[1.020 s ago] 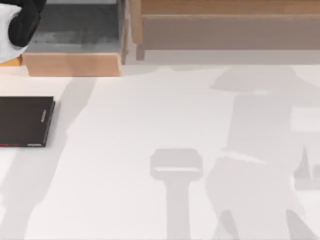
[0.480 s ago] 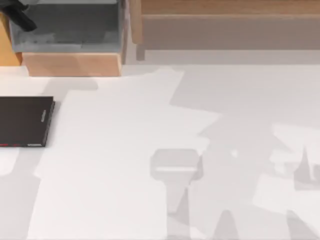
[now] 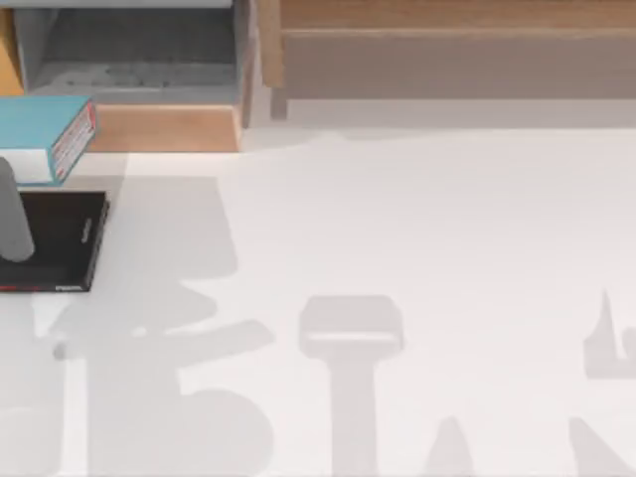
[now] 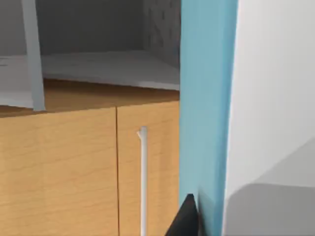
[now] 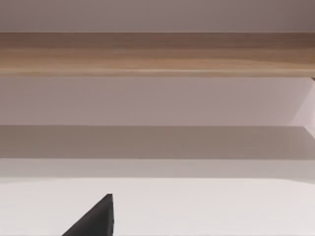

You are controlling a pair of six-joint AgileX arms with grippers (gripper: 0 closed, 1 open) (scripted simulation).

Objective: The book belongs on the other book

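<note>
**Teal book at the table's far left**

The book [image 3: 45,134], teal with white pages, is hanging above the black other book [image 3: 52,241] lying flat on the table [image 3: 397,248]. The left gripper's fingers are clamping it. The wooden cabinet [image 4: 74,162] is standing behind.

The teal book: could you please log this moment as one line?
teal book: in the air at the left, above black book, not stacked | left gripper: holding teal book | right arm: parked

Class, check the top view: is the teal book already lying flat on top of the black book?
No. The teal book hangs in the air above the black book, its white page edge visible, not stacked flat on it.
</note>
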